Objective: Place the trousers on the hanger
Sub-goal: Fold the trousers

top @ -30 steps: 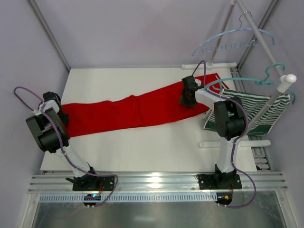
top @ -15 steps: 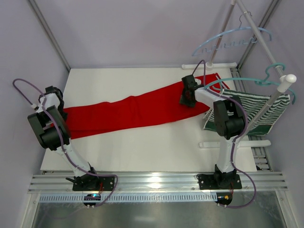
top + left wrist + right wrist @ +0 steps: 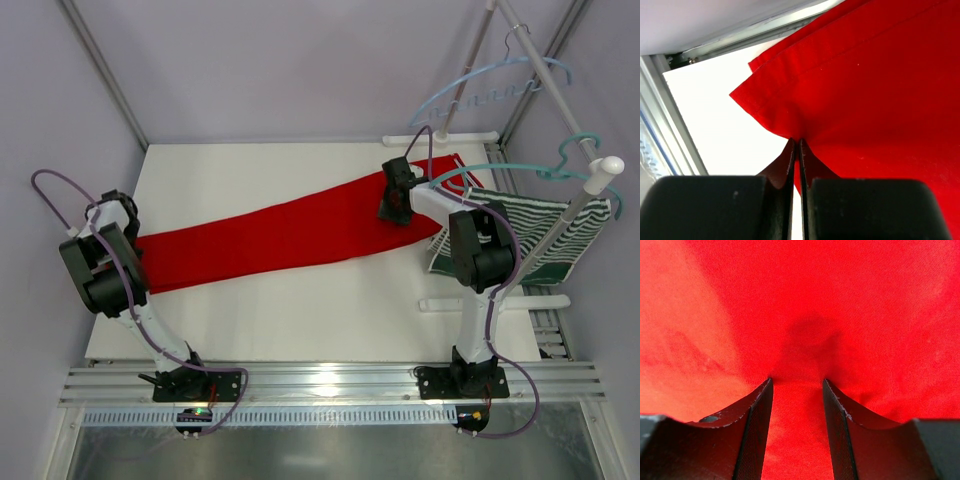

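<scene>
1. Trousers (image 3: 270,235): bright red woven cloth with a fine twill grain. They lie flat as one long, narrow band running diagonally across the white table (image 3: 300,310), from near the left edge up to the far right corner.
2. The leg hem at the left end is a folded, stitched edge with a pointed corner.
3. Left gripper (image 3: 796,150): the thin black fingers are pressed together, pinching the hem just behind that corner. The cloth is drawn smooth away from them.
4. Right gripper (image 3: 796,385): the curved, ribbed black fingers stand partly apart on the far right end of the trousers. Red cloth fills the gap and puckers in a shadowed dimple at the tips, but it is not gripped.
5. Hanger (image 3: 490,85): thin pale blue plastic with a wavy notched lower bar and a metal hook. It hangs bare on a slanted white pole (image 3: 560,85) beyond the far right corner, well apart from the trousers.
6. Lower on the pole is a darker teal hanger (image 3: 500,170) carrying a green-and-white striped garment (image 3: 545,235).
</scene>
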